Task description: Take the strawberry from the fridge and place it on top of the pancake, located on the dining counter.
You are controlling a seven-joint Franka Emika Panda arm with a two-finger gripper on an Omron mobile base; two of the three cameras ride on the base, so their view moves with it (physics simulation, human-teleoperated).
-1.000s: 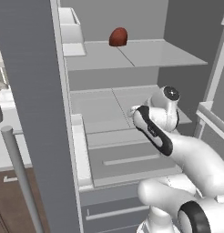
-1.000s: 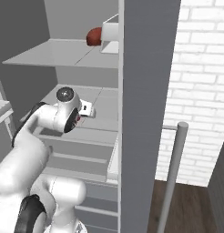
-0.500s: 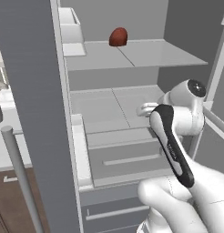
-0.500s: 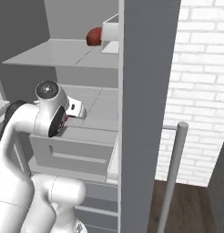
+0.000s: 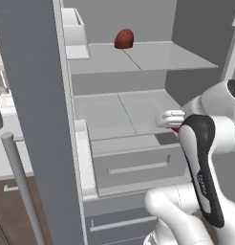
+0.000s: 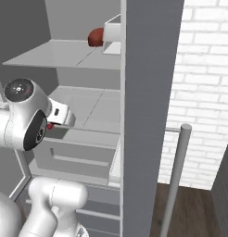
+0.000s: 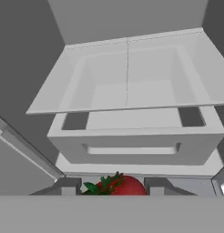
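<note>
Here's the two-finger gripper (image 7: 113,190) with the small bright red strawberry (image 7: 122,186) sitting right between its dark finger tips (image 7: 67,187), green leafy cap pointing off to one side; the jaws are partly closed and pinched on the berry. In the left base view a sliver of that red (image 5: 176,129) peeks out under the white hand, and the right base view shows the same red dot (image 6: 50,125) tucked beside the wrist.

The hand hangs just in front of the tall matte grey fridge (image 5: 33,95), level with its pale grey middle shelf (image 7: 127,86) and the drawer (image 7: 132,141) below. Up on the higher shelf the larger dark red rounded lump (image 5: 123,38) sits well apart and is not the target.

So the berry is in hand, right at the fingertips, and the fridge interior lies straight ahead. My read: the next move has to go away from that opening, backing out and turning toward the dining counter with its pancake
</note>
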